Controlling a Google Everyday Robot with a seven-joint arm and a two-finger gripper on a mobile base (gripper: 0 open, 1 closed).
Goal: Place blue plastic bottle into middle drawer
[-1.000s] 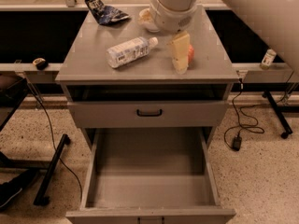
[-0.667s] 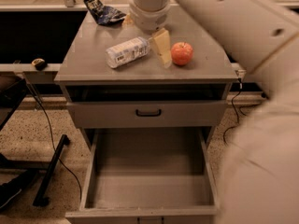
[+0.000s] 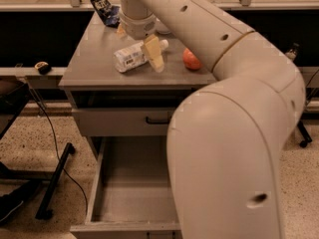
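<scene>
The blue plastic bottle (image 3: 128,59) lies on its side near the middle of the bench (image 3: 89,63), cap toward the right edge. The claw (image 3: 139,51) hangs over it with its fingers spread apart. One tan finger (image 3: 154,53) crosses in front of the bottle's cap end and the other shows only as a sliver behind it; whether either touches the bottle cannot be told. An apple (image 3: 191,59) sits near the right edge, and a dark snack bag (image 3: 104,7) lies at the back left corner. Below, the drawer front (image 3: 117,122) is shut, its black handle (image 3: 155,120) half hidden. Lower down, the middle drawer (image 3: 130,195) stands pulled out, its right side covered by the robot's pale arm (image 3: 234,148).
</scene>
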